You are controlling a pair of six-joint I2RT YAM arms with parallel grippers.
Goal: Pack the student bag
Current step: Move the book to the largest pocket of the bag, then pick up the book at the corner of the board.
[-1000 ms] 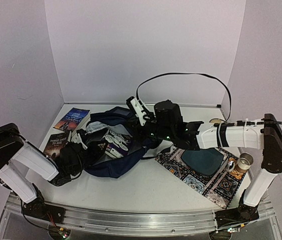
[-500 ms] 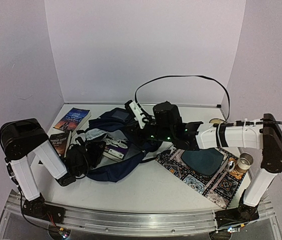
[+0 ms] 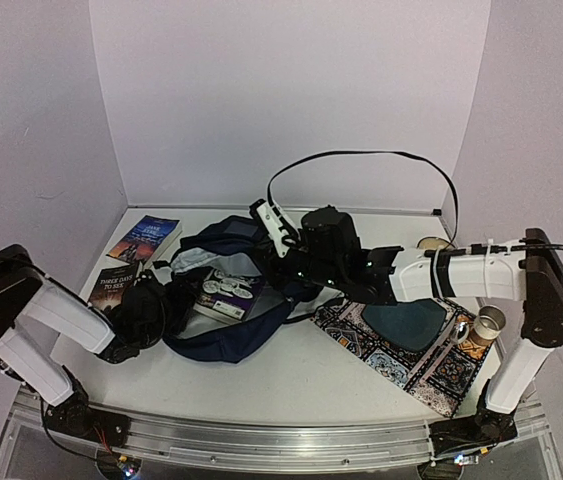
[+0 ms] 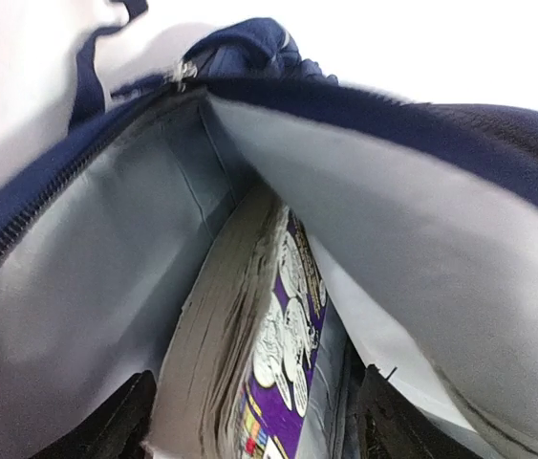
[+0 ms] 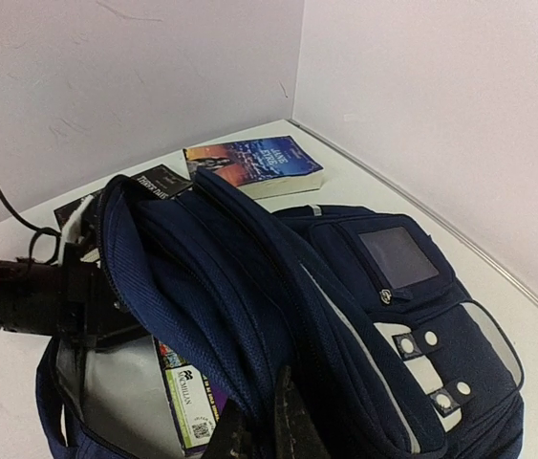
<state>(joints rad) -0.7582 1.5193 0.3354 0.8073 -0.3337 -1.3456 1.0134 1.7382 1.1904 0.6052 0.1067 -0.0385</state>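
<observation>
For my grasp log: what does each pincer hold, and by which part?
The right pincer grips the student bag by the rim of its opening. The left pincer is open, holding nothing.

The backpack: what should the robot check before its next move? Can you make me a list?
1. Is the purple book inside the student bag? ok, it sits in the main pocket.
2. Is the left gripper open? ok, its fingers stand apart on either side of that book.
3. Is the right gripper holding the bag's mouth up? ok, it is shut on the navy fabric.
4. Is everything packed? not ok, a blue book and a dark book lie outside, beside the bag.
5. Is there room for both? cannot tell.
</observation>
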